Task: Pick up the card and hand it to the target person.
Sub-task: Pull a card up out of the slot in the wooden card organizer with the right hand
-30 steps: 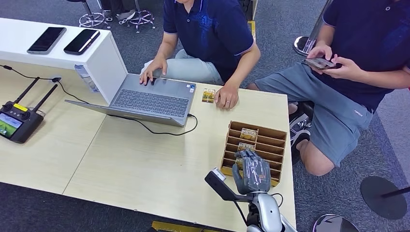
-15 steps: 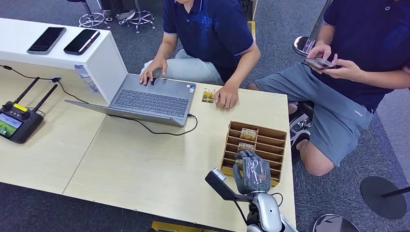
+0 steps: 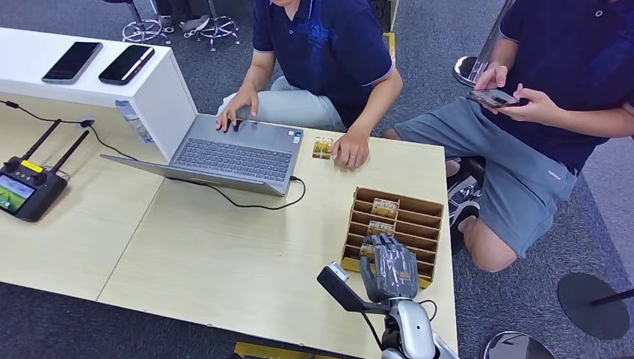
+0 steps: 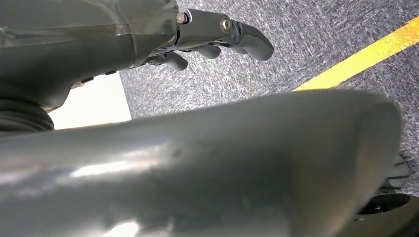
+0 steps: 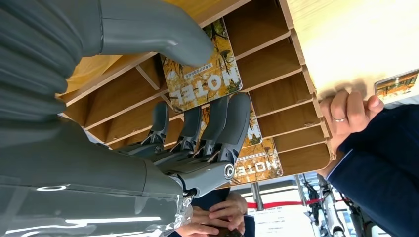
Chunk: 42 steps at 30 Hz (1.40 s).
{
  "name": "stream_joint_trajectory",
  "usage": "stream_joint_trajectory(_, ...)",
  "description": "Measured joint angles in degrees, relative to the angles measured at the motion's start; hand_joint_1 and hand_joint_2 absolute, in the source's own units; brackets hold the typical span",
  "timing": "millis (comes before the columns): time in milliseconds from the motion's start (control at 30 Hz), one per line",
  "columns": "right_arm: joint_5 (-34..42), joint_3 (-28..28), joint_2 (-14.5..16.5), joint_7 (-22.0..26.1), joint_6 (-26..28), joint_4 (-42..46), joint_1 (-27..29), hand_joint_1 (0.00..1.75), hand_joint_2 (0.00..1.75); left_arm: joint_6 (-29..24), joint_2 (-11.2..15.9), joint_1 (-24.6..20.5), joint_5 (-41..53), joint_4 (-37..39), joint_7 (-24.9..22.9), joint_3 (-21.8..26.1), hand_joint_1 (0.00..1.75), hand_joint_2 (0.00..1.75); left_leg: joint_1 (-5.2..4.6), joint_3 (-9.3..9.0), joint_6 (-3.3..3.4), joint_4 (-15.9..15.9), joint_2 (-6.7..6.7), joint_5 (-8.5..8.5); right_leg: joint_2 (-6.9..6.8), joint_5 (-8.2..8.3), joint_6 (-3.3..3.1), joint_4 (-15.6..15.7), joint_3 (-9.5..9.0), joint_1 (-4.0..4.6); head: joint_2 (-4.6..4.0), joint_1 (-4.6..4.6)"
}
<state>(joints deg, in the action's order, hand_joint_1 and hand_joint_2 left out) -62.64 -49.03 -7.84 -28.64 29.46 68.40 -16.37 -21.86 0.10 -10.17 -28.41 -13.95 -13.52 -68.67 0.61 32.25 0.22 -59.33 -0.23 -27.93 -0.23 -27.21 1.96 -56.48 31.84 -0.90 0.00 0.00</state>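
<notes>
A wooden card rack stands on the table's near right part, with HOTEL cards in its slots. My right hand hovers over the rack's near slots. In the right wrist view its thumb lies over one side of a yellow HOTEL card and its fingers reach across the other side; the card still sits in its slot, and I cannot tell if they touch it. Another card stands farther along. My left hand hangs over the carpet, holding nothing.
A seated person rests a hand on the table's far edge beside a loose card and types on a laptop. A second person sits at the right with a phone. A remote controller lies at the left.
My right hand has drawn slightly back toward me over the rack, uncovering more of the second card. The people have hardly moved.
</notes>
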Motion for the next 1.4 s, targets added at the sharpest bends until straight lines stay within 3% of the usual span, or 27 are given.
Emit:
stream_joint_trajectory(233, -1.0, 0.1, -0.5, -0.5, 0.0, 0.7, -0.2, 1.02, 1.75, 0.0, -0.1, 0.0, -0.1, 0.0, 0.1, 0.0, 0.00, 0.00, 0.01, -0.03, 0.00, 0.0, 0.02, 0.01, 0.02, 0.02, -0.02, 0.0, -0.03, 0.01, 0.00, 0.00)
stream_joint_trajectory(733, -1.7, 0.5, -0.9, -1.2, -0.3, 1.3, -0.1, 0.95, 1.75, 0.0, -0.2, 0.2, -0.2, 0.0, 0.2, 0.0, 0.00, 0.00, 0.00, -0.01, 0.00, 0.0, 0.02, 0.01, 0.02, 0.02, -0.02, 0.0, -0.01, 0.01, 0.00, 0.00)
stream_joint_trajectory(933, -6.8, 0.4, -2.0, -3.0, -2.3, 2.6, -0.5, 1.02, 1.75, 0.1, -0.3, 0.2, -0.3, 0.1, 0.2, -0.2, 0.00, 0.00, 0.01, -0.04, 0.00, 0.1, 0.03, 0.02, 0.03, 0.04, -0.04, 0.1, -0.03, 0.01, 0.00, 0.00)
stream_joint_trajectory(1400, -13.5, -0.5, -2.7, -3.9, -6.6, 1.1, -1.6, 0.90, 1.75, 0.0, -0.4, 0.1, -0.7, 0.1, 0.2, -0.3, 0.00, 0.00, 0.01, -0.01, 0.00, 0.0, 0.01, 0.01, 0.01, 0.02, -0.02, 0.0, -0.01, 0.01, 0.00, 0.00)
